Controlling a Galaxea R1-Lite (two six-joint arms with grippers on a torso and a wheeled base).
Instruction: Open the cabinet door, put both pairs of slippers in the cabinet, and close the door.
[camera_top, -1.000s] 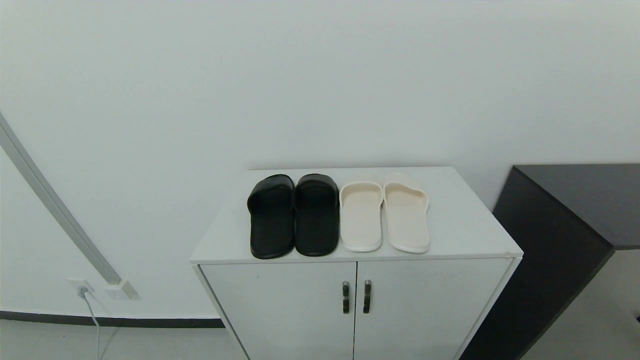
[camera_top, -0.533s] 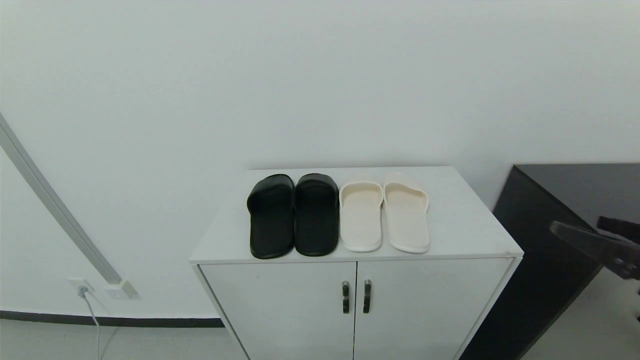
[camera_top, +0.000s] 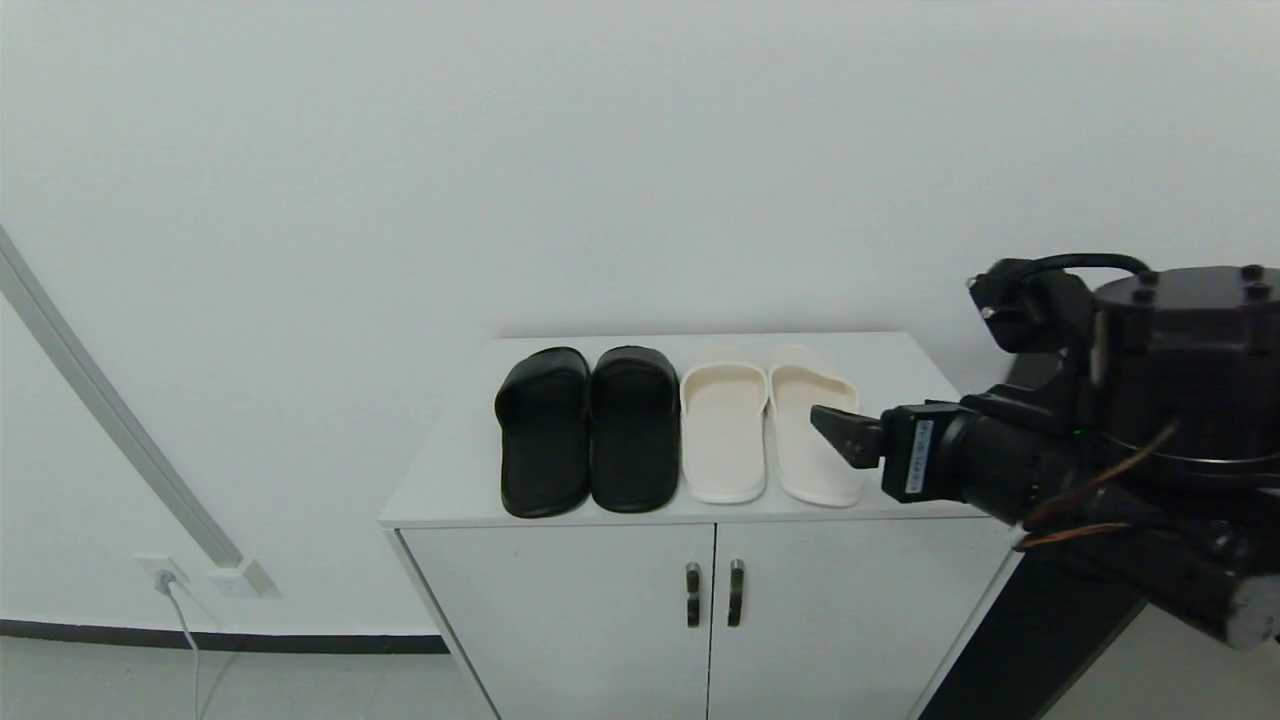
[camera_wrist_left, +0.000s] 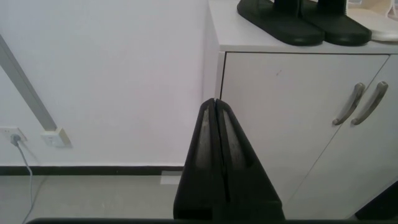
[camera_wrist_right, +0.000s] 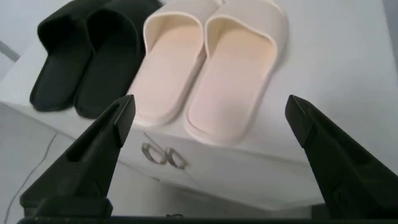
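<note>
Slippers, four in all, stand as two pairs on the top of the white cabinet (camera_top: 450, 470), toes toward the wall and heels near the front edge. The black pair (camera_top: 590, 430) is on the left and the cream pair (camera_top: 765, 432) on the right. The four lie side by side in one row, each just beside its neighbour.

Both cabinet doors are closed, the left door (camera_top: 560, 620) and the right door (camera_top: 850, 620). They meet at the middle, where two dark upright handles sit close together, the left handle (camera_top: 691, 594) and the right handle (camera_top: 735, 593).

The right gripper (camera_top: 835, 432) is above the cabinet top at its right side and points toward the cream pair. In the head view its tip overlaps the outer cream slipper (camera_top: 805, 450). In the right wrist view its two fingers (camera_wrist_right: 93, 155) are spread wide and hold nothing, with the cream pair in the gap between them. They do not touch the slipper.

The left gripper (camera_wrist_left: 215, 109) is lower down, in front of the cabinet's left corner and below the level of the top. Its two fingers are pressed together with nothing between them.

On the wall to the left, a grey strip (camera_top: 100, 400) slants down to a small box (camera_top: 243, 580). One socket (camera_top: 160, 577) beside it has a cable plugged in. A dark piece of furniture (camera_top: 1020, 640) stands to the right of the cabinet.
</note>
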